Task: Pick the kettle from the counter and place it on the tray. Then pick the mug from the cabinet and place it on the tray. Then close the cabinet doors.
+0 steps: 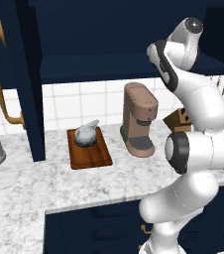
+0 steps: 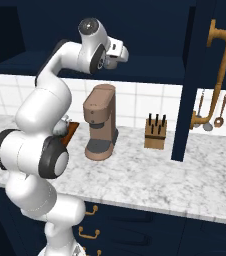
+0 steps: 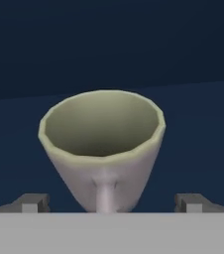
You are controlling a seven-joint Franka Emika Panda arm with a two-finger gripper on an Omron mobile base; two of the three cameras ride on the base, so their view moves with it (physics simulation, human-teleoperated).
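Left base view: the cabinet (image 1: 114,54) stands open above the table (image 1: 25,183), its door (image 1: 27,84) swung out at 9 o'clock. At table centre the kettle (image 1: 86,134) sits on the tray (image 1: 90,149), the coffee machine (image 1: 140,119) just beside at 3 o'clock. Hand view: the mug (image 3: 102,149) fills the centre, handle toward the camera, between the wide-open, empty jaws (image 3: 111,202) whose tips flank it at 8 and 4 o'clock, apart from it.

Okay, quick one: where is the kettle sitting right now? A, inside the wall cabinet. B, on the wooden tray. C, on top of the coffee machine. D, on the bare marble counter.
B: in the left base view the kettle rests on the tray, beside the coffee machine.
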